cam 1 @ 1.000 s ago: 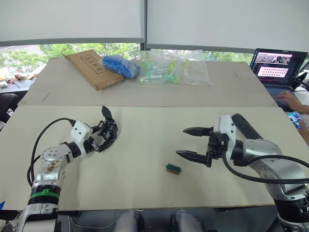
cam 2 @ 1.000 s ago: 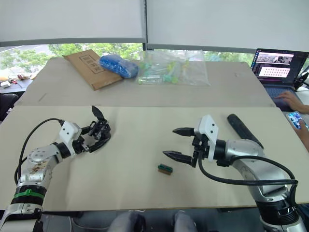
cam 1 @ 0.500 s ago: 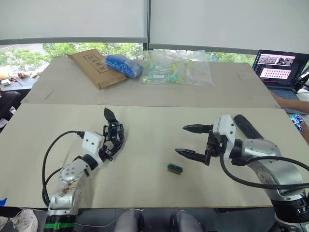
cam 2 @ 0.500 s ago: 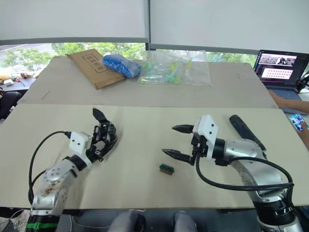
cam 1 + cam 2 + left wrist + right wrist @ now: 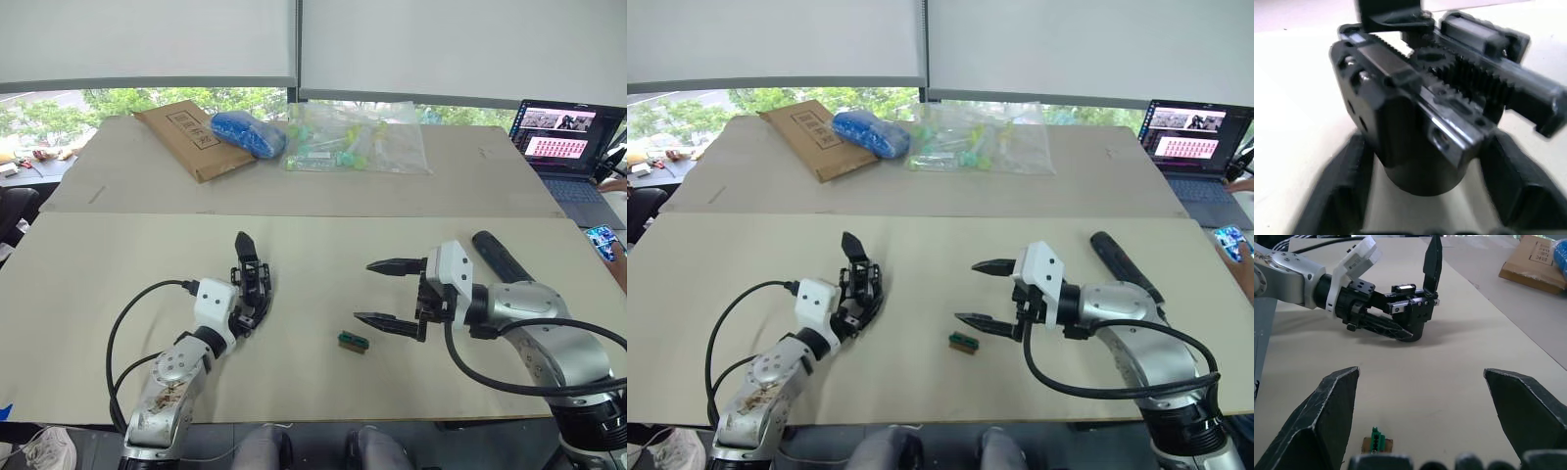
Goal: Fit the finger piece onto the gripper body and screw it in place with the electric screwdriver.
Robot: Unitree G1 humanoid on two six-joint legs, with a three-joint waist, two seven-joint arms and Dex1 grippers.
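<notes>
Left arm stretched forward low over the bench, left gripper [image 5: 245, 304] clamped around the gripper body [image 5: 250, 284], right arm bent inward, right gripper [image 5: 390, 294] spread wide, fingers pointing toward the left

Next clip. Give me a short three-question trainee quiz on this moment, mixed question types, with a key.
1. True or false: the right gripper is shut on the electric screwdriver.
2. Which gripper holds the gripper body?
A. left gripper
B. right gripper
C. neither
3. Fill in: the small green-topped block lies on the table just below the open ____ gripper.

Key: 1 false; its fingers are spread and the screwdriver lies behind the arm. 2 A. 3 right.
</notes>
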